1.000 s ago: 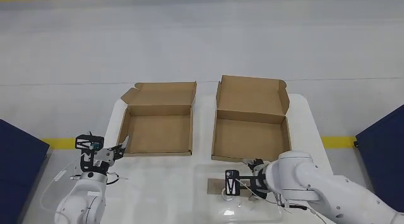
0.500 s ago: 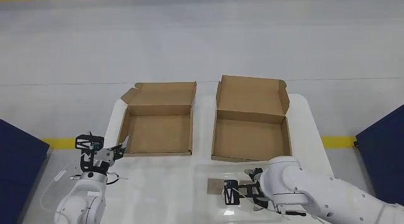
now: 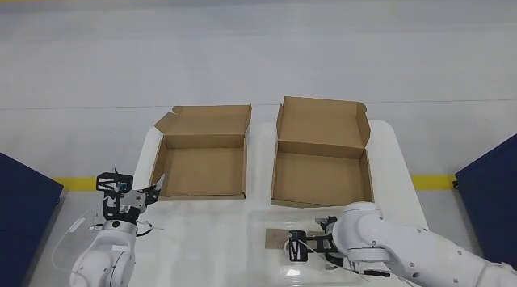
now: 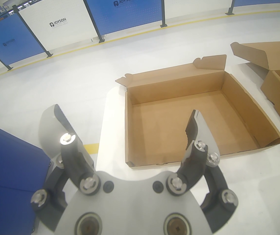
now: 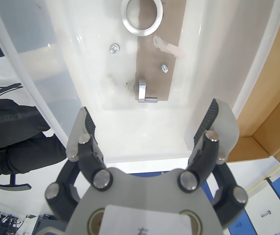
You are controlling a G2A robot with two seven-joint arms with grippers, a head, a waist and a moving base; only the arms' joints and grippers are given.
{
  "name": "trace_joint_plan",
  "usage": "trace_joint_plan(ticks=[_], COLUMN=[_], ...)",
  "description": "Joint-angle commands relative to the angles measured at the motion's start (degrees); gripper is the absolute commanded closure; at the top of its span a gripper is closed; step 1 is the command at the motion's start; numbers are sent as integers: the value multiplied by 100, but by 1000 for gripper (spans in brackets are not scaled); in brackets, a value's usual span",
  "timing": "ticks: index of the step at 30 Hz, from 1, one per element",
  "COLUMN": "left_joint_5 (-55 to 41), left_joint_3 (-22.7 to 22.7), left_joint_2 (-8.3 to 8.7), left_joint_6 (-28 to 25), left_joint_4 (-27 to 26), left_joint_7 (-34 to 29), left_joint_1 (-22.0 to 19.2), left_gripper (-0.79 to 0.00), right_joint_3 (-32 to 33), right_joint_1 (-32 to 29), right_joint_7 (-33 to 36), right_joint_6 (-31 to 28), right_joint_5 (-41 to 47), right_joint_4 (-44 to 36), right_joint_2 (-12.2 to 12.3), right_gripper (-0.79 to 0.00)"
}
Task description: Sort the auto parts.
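Over the clear plastic tray (image 3: pixel 260 224) at the near edge of the white table (image 3: pixel 202 226), the right end effector (image 3: pixel 296 246) has shifted toward the robot in the last second. It is still moving, lowering toward the parts. Jaws wide apart, nothing held.

Right wrist view: right end effector (image 5: pixel 149 111) faces into the tray (image 5: pixel 19 57). An L-shaped silver metal bracket (image 5: pixel 142 92) lies closest ahead of the jaws. Two small silver bolts (image 5: pixel 114 48) sit further in, well apart from each other, and a silver metal ring (image 5: pixel 141 32) beyond them. A brown strip (image 5: pixel 176 13) lies under some of the parts.

Left end effector (image 3: pixel 152 190) unchanged, parked by the near corner of the left brown cardboard box (image 3: pixel 202 170); wide open and empty (image 4: pixel 125 111). That box (image 4: pixel 179 123) and the right brown cardboard box (image 3: pixel 319 178) hold nothing yet.

Judgement: sorting not started; the right arm is lined up for a first pick, likely the bracket.
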Motion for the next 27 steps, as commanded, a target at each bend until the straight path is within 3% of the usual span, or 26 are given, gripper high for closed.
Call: trace_joint_plan(ticks=[1, 27], left_joint_5=[0, 0], left_joint_3=[0, 0], left_joint_2=[0, 0], left_joint_6=[0, 0], left_joint_4=[0, 0], left_joint_7=[0, 0], left_joint_1=[0, 0], left_gripper=[-785, -785], right_joint_3=[0, -168], right_joint_1=[1, -238], right_joint_7=[0, -191], right_joint_6=[-2, -50], right_joint_5=[-2, -504], right_joint_4=[-1, 387], right_joint_2=[0, -127], right_gripper=[-785, -785])
